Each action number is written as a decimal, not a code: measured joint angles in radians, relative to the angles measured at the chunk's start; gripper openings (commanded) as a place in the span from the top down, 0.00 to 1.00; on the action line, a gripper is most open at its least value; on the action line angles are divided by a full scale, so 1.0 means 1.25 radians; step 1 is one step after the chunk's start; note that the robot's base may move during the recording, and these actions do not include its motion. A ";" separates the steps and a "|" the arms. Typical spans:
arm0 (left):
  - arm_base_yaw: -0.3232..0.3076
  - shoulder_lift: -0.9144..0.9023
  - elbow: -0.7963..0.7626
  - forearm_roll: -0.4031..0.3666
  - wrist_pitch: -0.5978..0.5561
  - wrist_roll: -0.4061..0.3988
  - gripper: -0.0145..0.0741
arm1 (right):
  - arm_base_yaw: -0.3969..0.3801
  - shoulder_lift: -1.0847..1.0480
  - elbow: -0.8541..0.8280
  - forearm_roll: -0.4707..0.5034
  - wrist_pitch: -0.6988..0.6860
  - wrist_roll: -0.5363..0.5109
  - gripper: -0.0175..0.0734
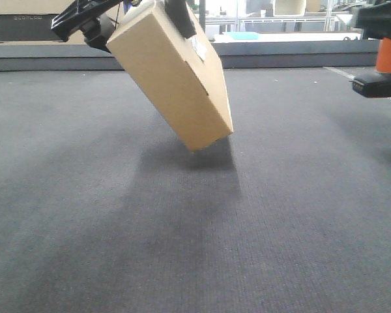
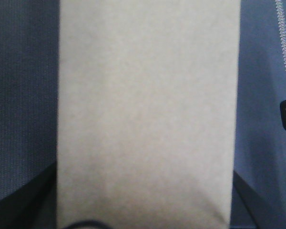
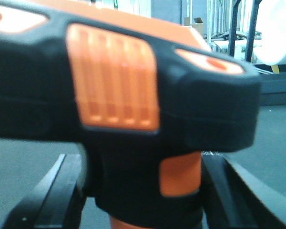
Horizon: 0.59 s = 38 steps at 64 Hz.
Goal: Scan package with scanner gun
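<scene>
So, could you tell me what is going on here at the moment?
The left gripper holds the package by its upper end, tilted, with its lower corner down near the grey carpet; whether it touches is unclear. The right gripper grips the scanner gun by its orange handle, off to the package's side with a clear gap between them. A white label shows on the package's narrow face. Nothing shows a scan happening yet.

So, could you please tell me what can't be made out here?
Front view: scanner gun cut off by the right edge; label on the package too small to read.
Left wrist view: a blank package face fills the middle of the frame; label unseen.
Right wrist view: the blurred scanner gun blocks whatever it faces.
</scene>
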 measured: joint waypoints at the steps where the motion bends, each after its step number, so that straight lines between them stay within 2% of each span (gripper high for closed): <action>1: 0.000 0.000 0.000 0.000 0.000 0.000 0.96 | -0.004 0.000 0.005 -0.008 -0.006 0.008 0.99; 12: 0.000 0.000 0.000 0.000 0.000 0.000 0.96 | -0.050 0.010 0.045 -0.102 -0.060 0.091 0.99; 38: 0.000 0.000 0.000 0.000 0.000 0.000 0.96 | -0.058 0.078 0.069 -0.144 -0.066 0.118 0.99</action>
